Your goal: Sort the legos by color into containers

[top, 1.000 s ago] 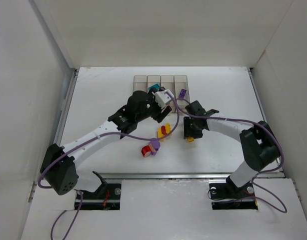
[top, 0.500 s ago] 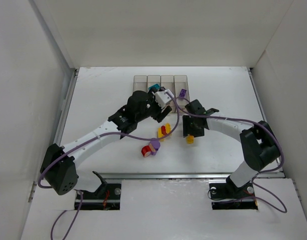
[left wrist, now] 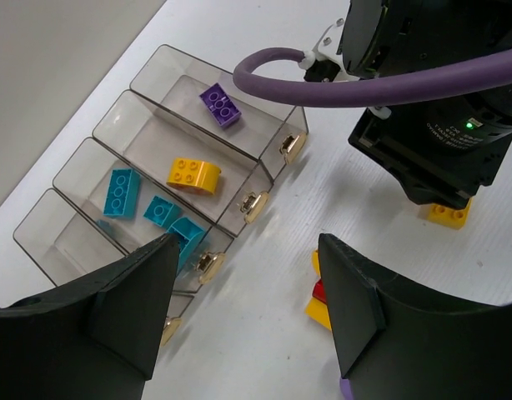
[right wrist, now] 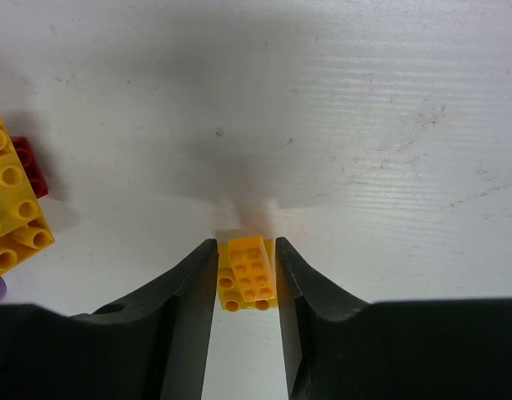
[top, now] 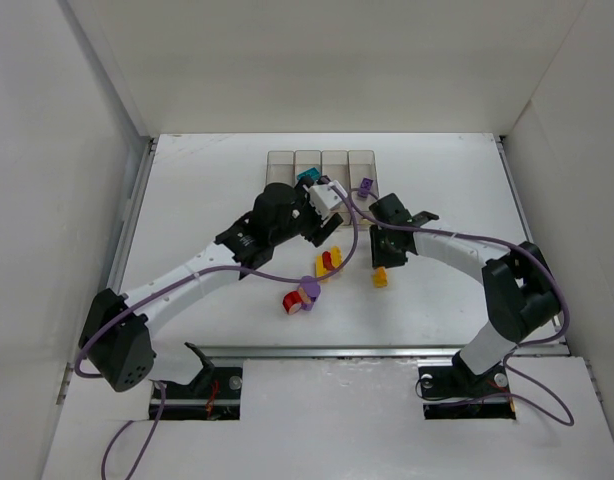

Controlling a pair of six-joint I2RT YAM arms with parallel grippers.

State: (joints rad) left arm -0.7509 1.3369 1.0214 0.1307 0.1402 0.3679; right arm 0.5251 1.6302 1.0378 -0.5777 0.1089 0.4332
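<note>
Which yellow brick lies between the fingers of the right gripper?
The yellow brick under an orange one, on the table. One other lies in a bin; one is joined to a red brick.

Glossy plastic legos [right wrist: 246,279], clear containers [left wrist: 66,235]

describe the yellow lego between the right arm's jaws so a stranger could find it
From the row of clear containers at the far side of the table, come a little toward the arms. There a small yellow brick sits between the jaws of the right gripper. Unlike the yellow-and-red clump to its left, it has an orange brick on top.
</note>
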